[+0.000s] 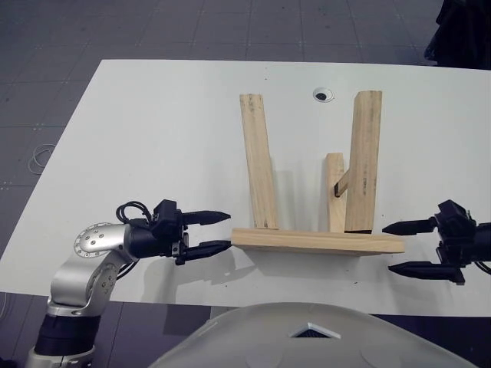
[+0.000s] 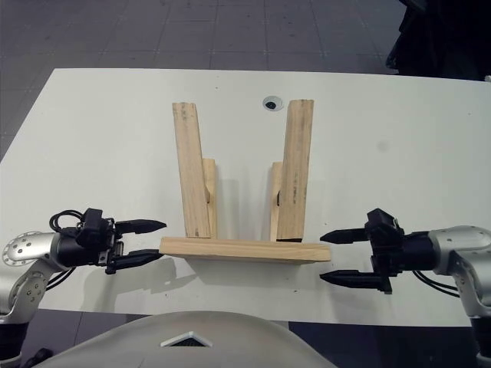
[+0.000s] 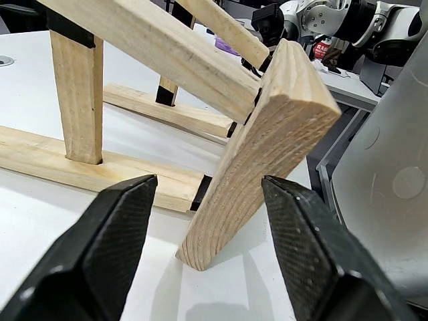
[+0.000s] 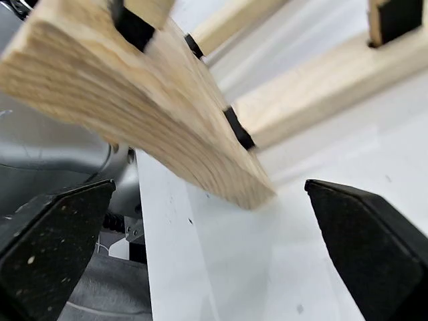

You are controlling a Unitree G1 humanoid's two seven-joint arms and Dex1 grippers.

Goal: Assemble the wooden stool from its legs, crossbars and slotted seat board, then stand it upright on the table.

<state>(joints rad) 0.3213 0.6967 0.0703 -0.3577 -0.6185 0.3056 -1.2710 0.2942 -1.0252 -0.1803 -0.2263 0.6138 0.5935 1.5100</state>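
Seat board [image 2: 245, 250] stands on edge near the front of the surface [image 2: 92, 138], with legs [image 2: 189, 169] running back from it. Bare surface lies open at both board ends, between the legs, and outside them.

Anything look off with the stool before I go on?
Yes: the stool lies on its side. Its seat board stands on edge near the table front, legs pointing away across it. The left gripper and right gripper are open at the board's ends.
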